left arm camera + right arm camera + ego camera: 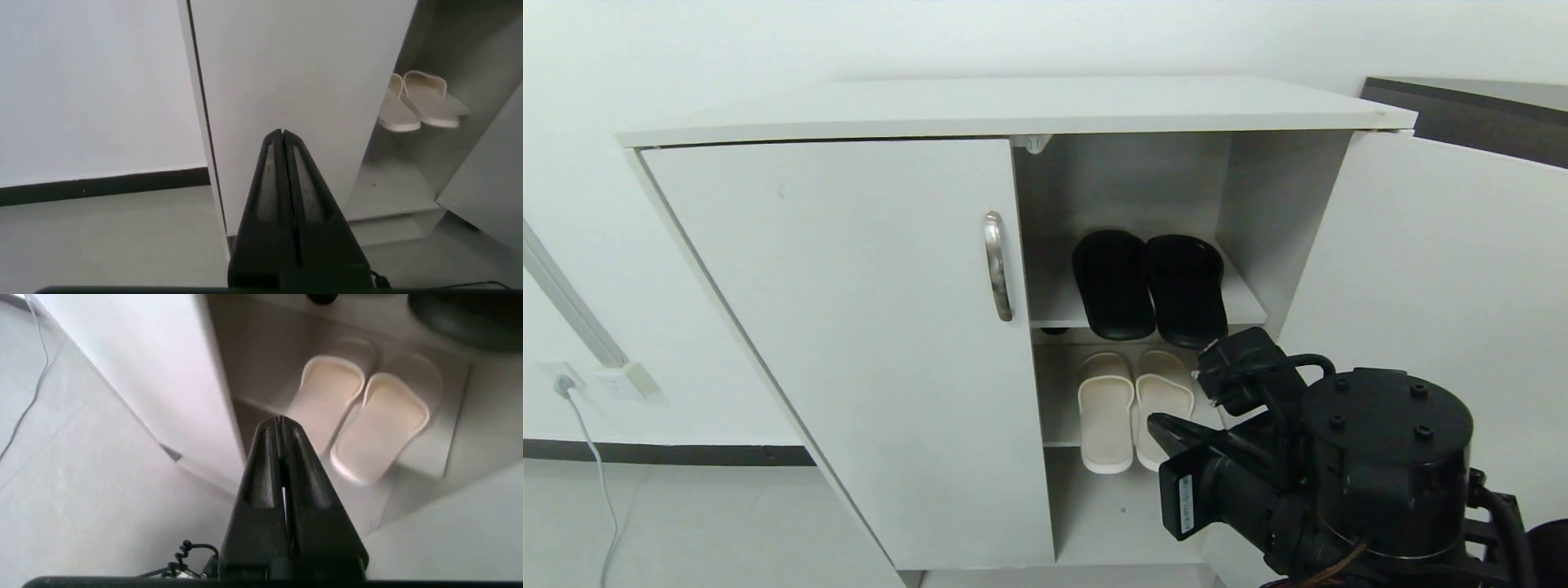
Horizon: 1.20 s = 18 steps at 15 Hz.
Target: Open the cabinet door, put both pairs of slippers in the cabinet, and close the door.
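head: cabinet (1013,106), right door (1437,310) swung open, left door (849,327) closed; black slippers (1147,286) on upper shelf (1245,306), cream slippers (1131,408) on middle shelf (1058,408), both pairs overhanging the front edges; right gripper (1156,423) before the cream slippers | left wrist: left gripper (283,139) fingers pressed together, empty, facing the left door | right wrist: right gripper pinched closed, empty, near the middle shelf's front edge
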Motion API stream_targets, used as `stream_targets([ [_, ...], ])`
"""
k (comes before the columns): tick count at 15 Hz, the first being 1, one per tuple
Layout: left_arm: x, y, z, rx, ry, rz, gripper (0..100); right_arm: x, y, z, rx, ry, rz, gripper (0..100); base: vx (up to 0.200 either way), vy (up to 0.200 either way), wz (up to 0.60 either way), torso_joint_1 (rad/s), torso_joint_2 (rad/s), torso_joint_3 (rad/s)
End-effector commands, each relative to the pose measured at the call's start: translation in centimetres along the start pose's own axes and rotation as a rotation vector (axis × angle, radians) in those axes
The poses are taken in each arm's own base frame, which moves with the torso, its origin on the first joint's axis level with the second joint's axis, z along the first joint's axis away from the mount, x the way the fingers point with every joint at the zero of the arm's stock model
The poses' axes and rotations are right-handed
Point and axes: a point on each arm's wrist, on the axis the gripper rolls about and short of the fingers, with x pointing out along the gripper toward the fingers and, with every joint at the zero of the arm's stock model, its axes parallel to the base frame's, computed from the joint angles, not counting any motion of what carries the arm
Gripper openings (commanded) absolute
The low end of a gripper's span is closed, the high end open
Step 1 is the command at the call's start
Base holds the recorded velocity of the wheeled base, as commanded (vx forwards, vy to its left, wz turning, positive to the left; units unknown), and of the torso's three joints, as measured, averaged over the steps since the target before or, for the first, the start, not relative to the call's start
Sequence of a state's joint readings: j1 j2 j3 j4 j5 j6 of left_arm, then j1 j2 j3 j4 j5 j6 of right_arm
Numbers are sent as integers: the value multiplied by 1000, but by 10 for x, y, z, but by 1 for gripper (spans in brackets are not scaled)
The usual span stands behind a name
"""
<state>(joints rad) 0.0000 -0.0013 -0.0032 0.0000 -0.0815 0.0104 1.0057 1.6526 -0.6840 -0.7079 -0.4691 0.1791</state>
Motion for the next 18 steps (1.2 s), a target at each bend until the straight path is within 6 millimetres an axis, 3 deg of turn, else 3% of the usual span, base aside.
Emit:
stream_targets([
  [1,0,0,0,0,1,0,0,2,0,-2,-2,5,-2,0,-200,0,0,-2,2,2],
  [10,0,0,0,-1,1,0,0,12,-2,-14,-19,43,-22,0,-200,0,0,3,2,3],
  [18,0,0,0,-1,1,2,0,16,-2,-19,-27,59,-30,0,0,0,0,0,0,0],
])
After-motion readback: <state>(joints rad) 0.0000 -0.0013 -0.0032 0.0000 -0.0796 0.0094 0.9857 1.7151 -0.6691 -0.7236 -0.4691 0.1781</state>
